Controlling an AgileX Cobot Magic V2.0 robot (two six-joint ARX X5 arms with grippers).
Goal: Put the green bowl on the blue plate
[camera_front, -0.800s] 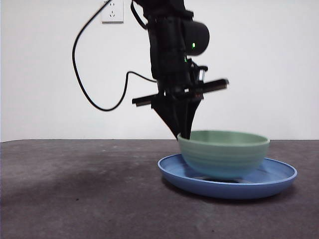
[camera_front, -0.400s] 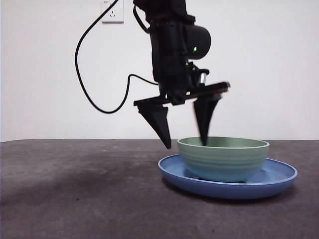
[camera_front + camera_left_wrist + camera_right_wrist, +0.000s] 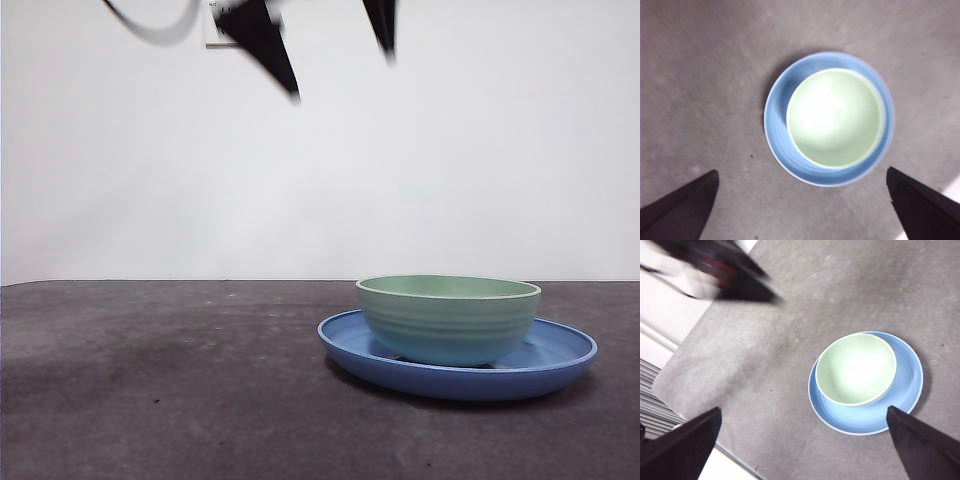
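We see the green bowl (image 3: 448, 318), a pale mint-green glazed round bowl with faint horizontal ridges on its side and a lighter rim, standing upright and empty on the blue plate (image 3: 560, 362). The plate is a wide, shallow, glossy medium-blue round dish with a raised sloping rim, lying flat on the dark grey table. From above we find the bowl (image 3: 836, 118) narrower than the plate (image 3: 778, 104) and sitting slightly off its centre.

Grey table, white wall

We see a dark grey, finely speckled table (image 3: 160, 400) running back to a plain white wall (image 3: 480, 150); a white wall socket (image 3: 214, 30) sits high up, mostly hidden, and slatted grey panelling (image 3: 652, 395) lies beyond the table's edge.
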